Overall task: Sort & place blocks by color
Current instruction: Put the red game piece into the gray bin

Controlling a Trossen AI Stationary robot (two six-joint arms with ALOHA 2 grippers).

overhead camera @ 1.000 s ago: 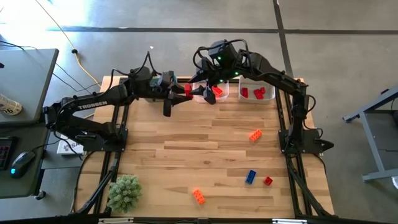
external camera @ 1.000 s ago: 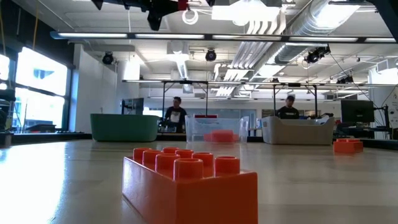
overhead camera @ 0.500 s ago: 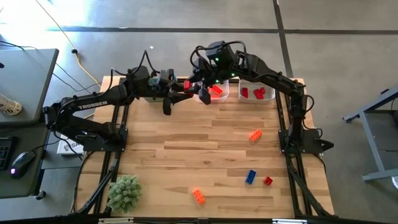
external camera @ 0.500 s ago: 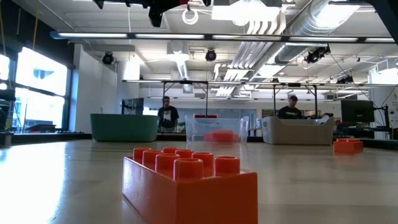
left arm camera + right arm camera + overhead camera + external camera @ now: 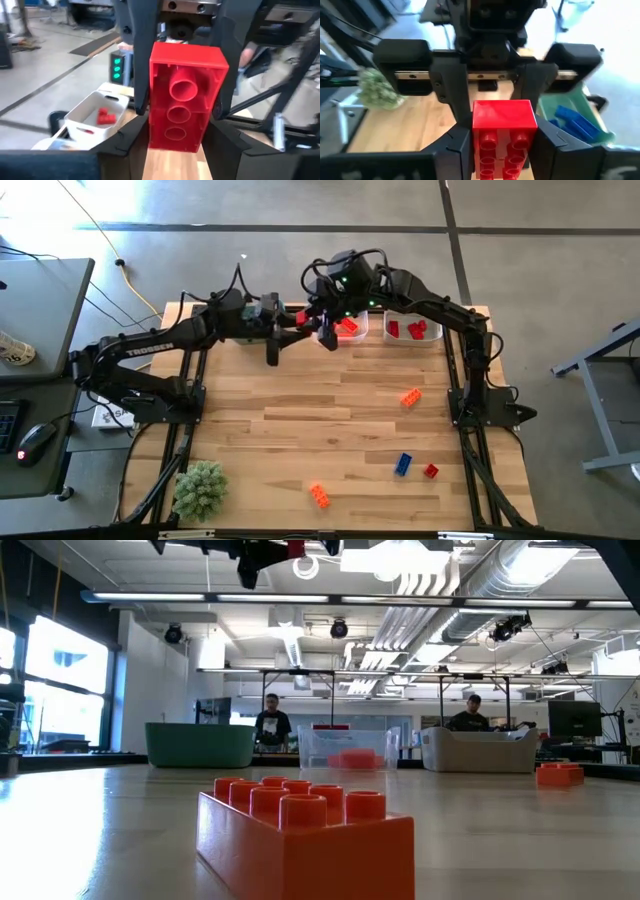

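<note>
Grippers met above the table's far edge — the left gripper and right gripper both clamped one red brick. It hung beside the clear bin of red bricks.

Light wood bench, planks showing a visible grain, smooth with a soft sheen. The red block is glossy moulded plastic, hollow tubes on its underside, round studs on the other face. The left pincer and right pincer are matt black. The white bin looks like smooth plastic. The green clump at the bench's near-left corner is fuzzy.
</note>
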